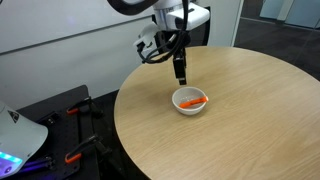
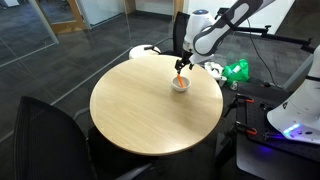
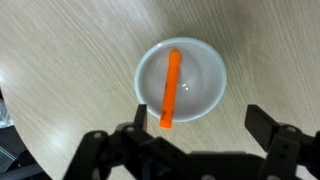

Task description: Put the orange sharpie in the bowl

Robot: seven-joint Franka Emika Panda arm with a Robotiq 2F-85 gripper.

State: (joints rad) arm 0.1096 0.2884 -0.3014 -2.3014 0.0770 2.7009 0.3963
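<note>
The orange sharpie (image 3: pixel 170 91) lies in the white bowl (image 3: pixel 207 85), leaning across it with one end sticking out over the rim. In both exterior views the bowl (image 1: pixel 184 106) (image 2: pixel 180 86) stands on the round wooden table with the sharpie (image 1: pixel 194 101) inside. My gripper (image 3: pixel 198 118) is open and empty, hanging above the bowl; in an exterior view it (image 1: pixel 180 77) is a little above and behind the bowl.
The round wooden table (image 1: pixel 240 130) (image 2: pixel 150 110) has bare top all around the bowl. Dark chairs (image 2: pixel 50 140) stand near the table. A green object (image 2: pixel 237 70) and equipment lie on the floor beyond it.
</note>
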